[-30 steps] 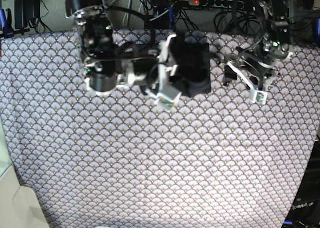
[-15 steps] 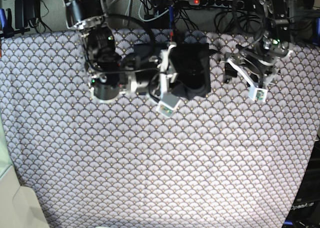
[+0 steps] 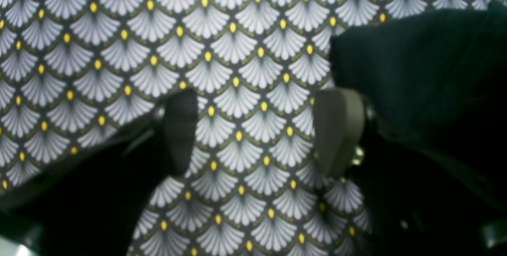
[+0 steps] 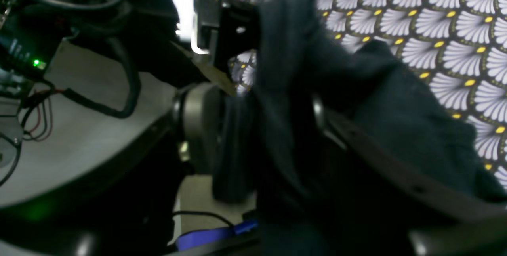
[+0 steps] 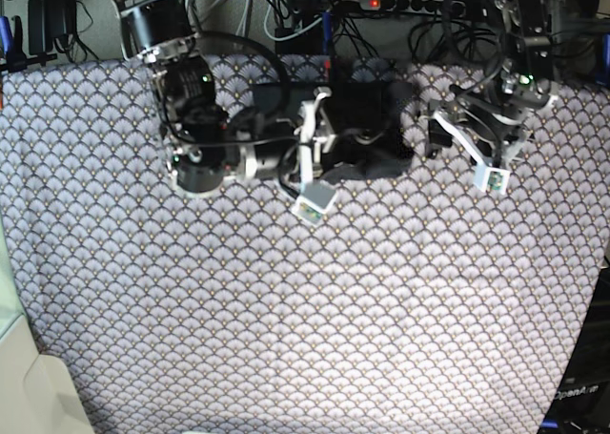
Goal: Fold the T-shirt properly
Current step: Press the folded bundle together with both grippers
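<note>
Going left to right, the right gripper (image 5: 310, 157) reaches over to the bundle's right side with cloth draped between its parted fingers, though I can't tell if they grip it. The T-shirt (image 5: 367, 134), soft matte charcoal, looks folded into a compact block near the tablecloth's (image 5: 286, 310) far edge, one side rumpled, so probably just tidying left. The left gripper (image 5: 472, 148) hovers beside it, fingers apart and empty.

I can read only one text: pale letters on a dark object (image 5: 579, 396) at the lower right corner of the base view, which look like "OpenArm". The last letters are cut off.
</note>
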You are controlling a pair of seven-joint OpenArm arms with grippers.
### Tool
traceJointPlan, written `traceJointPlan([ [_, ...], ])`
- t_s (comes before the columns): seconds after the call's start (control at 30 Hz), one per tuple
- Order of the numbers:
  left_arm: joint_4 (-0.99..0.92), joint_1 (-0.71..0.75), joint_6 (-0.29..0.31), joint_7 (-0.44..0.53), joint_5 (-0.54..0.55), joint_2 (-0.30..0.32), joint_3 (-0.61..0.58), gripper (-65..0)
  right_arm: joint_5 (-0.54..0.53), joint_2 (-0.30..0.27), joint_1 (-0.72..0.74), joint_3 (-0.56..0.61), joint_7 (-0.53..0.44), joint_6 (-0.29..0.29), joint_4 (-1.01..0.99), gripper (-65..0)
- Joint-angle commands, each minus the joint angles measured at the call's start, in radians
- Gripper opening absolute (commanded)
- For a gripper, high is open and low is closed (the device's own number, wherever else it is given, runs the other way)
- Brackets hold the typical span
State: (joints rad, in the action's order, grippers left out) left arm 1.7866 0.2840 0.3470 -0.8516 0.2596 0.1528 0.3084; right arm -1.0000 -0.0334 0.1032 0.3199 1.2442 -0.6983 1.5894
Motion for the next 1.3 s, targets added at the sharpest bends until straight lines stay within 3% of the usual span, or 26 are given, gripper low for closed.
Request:
traceJointPlan([
  [0.0, 0.02, -0.007, 0.002, 0.019, 0.01, 0.009, 0.004, -20.2, -0.038, 0.005, 0.037, 0.0, -0.024, 0.0, 0.018, -33.2],
  [0.23, 0.02, 0.014, 0.002, 0.019, 0.004, 0.011, 0.011, -20.2, -0.039, 0.002, 0.092, -0.008, -0.022, 0.0, 0.018, -33.4],
  [0.43, 0.065, 0.059, 0.004, 0.019, 0.01, 0.044, 0.128, -20.2, -0.041, -0.079, 0.088, -0.061, -0.021, 0.0, 0.018, -36.6],
  [0.63, 0.088, 0.099, 0.174, 0.007, 0.0, 0.055, 0.232, -20.2, -0.043, -0.105, 0.054, -0.066, -0.019, 0.0, 0.019, -42.6],
  [0.8, 0.161, 0.165, 0.272, 0.007, 0.0, 0.051, 0.228, -20.5, -0.043, -0.122, 0.028, -0.066, -0.025, 0.0, 0.019, -56.5],
  [0.9, 0.198, 0.194, 0.338, 0.007, 0.0, 0.049, 0.228, -28.6, -0.041, -0.145, 0.036, -0.066, -0.025, 0.0, 0.021, -65.0],
  [1.13, 0.2, 0.238, 0.351, 0.007, -0.041, 0.049, 0.226, -62.7, -0.041, -0.228, 0.043, -0.15, -0.04, 0.0, 0.099, -65.0],
  [1.27, 0.195, 0.242, 0.351, 0.007, -0.196, 0.021, 0.133, -65.0, -0.039, -0.277, 0.043, -0.229, -0.042, 0.0, 0.11, -65.0],
])
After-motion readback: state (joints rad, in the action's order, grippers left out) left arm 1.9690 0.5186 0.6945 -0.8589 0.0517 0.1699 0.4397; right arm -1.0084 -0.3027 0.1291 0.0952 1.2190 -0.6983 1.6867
